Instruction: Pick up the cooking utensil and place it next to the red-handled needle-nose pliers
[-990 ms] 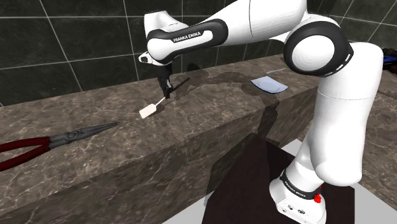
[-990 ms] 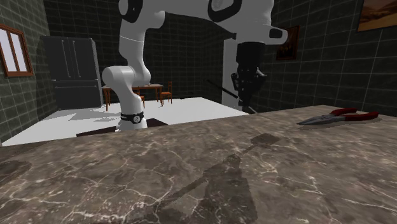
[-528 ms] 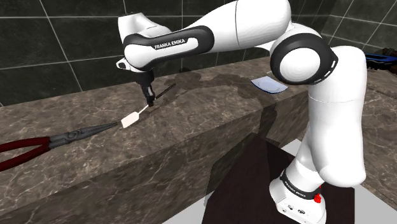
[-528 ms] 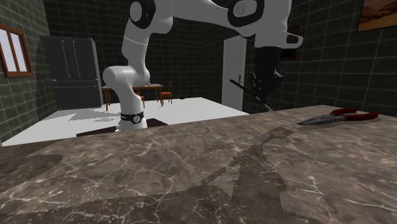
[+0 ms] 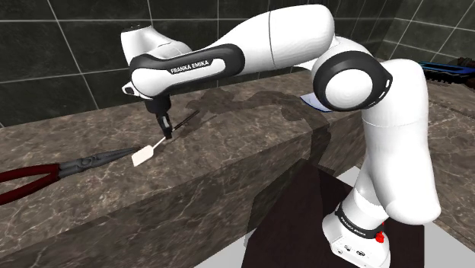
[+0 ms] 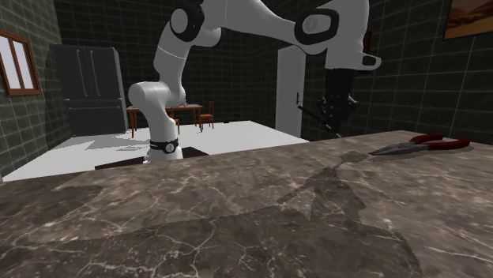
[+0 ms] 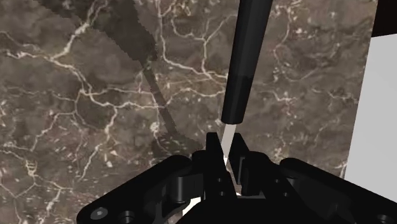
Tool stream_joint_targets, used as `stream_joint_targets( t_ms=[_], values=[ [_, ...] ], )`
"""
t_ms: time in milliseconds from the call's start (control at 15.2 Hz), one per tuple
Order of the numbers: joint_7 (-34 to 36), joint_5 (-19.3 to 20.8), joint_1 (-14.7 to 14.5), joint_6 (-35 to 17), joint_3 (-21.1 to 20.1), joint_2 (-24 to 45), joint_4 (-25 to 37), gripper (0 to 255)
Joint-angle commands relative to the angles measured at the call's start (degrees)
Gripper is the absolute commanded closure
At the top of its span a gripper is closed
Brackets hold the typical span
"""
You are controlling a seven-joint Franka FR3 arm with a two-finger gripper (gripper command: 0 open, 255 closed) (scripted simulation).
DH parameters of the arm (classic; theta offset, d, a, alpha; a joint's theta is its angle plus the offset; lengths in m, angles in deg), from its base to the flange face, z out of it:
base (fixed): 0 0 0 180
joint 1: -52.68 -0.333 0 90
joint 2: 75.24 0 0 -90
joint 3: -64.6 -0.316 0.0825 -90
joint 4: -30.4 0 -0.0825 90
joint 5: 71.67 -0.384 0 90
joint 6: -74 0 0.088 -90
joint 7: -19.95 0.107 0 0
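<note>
your black two-finger gripper [image 5: 164,131] grips the black-handled, white-bladed spatula [image 5: 141,156] over the dark marble counter [image 5: 228,145], inside its front edge, so lower it flat beside the red-handled needle-nose pliers [image 5: 61,169] before letting go.

dark marble counter [image 5: 259,116] below dark tiled wall [image 5: 68,46]; grey fridge [image 6: 88,87], wooden chairs [image 6: 207,117] and framed window [image 6: 19,65] beyond
</note>
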Motion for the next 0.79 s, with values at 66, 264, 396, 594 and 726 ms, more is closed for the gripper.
stream_joint_targets(
  t_ms=[66,264,396,594,726],
  values=[
    [0.1,0.0,0.1,-2.1,0.0,0.3,-1.7,255],
    [0.2,0.1,0.1,-4.0,0.0,0.9,-3.1,255],
    [0.2,0.1,0.1,-5.3,0.1,1.4,-4.0,255],
    [0.3,0.2,0.1,-7.2,0.1,2.1,-5.1,255],
    [0.3,0.2,0.1,-7.2,0.1,2.1,-5.1,255]
  ],
)
